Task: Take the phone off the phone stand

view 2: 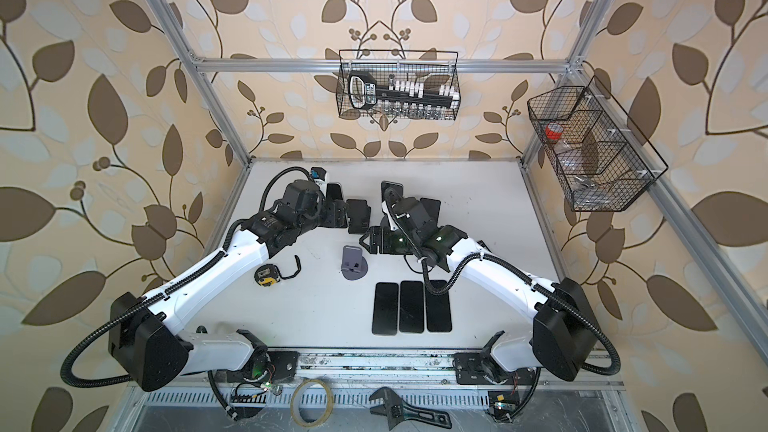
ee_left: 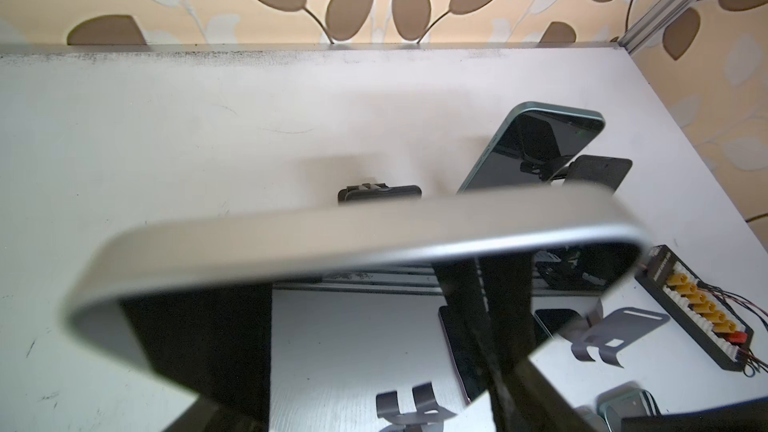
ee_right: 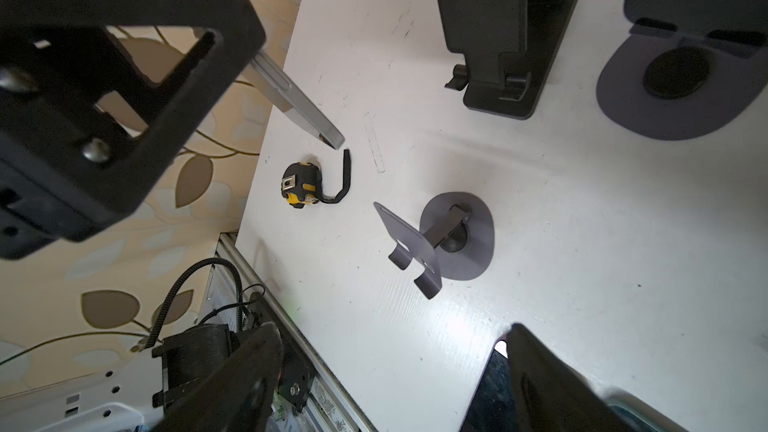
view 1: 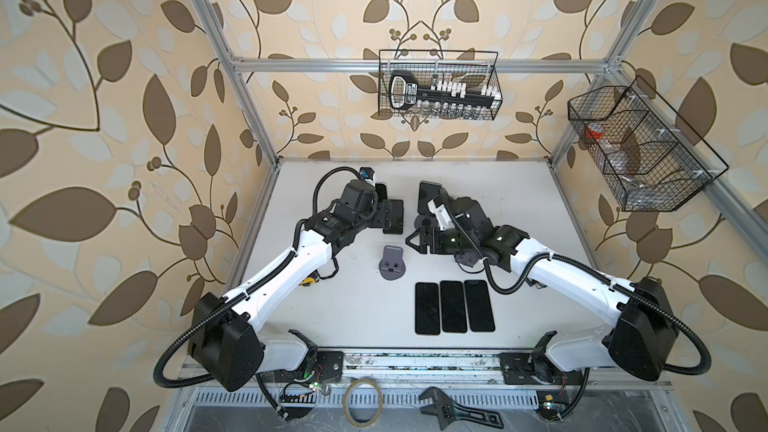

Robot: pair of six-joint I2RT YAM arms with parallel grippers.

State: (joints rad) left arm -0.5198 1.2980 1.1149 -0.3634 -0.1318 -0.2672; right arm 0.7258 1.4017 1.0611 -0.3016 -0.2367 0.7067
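**One phone gripped, apart from its stand**

One silver-edged phone (ee_left: 374,238) fills the left wrist view. The left gripper (view 1: 380,203) is clamped tight on it and holds it over the back half of the white tabletop (view 1: 353,317). The black phone stand (ee_right: 490,27) is just beside the phone, and the right wrist view shows the two apart.

The right gripper (view 1: 415,241) hangs near the middle of the table. Its jaws are spread with nothing between them and point toward the left arm.

Behind it, a teal-edged phone (ee_left: 536,147) leans upright on a dark stand (ee_left: 598,170). A grey stand (ee_right: 457,234) with a round base sits nearer the front. A yellow-and-black tape measure (ee_right: 297,184) lies to its left. Three dark phones (view 1: 453,306) lie flat, side by side in a row near the front edge.
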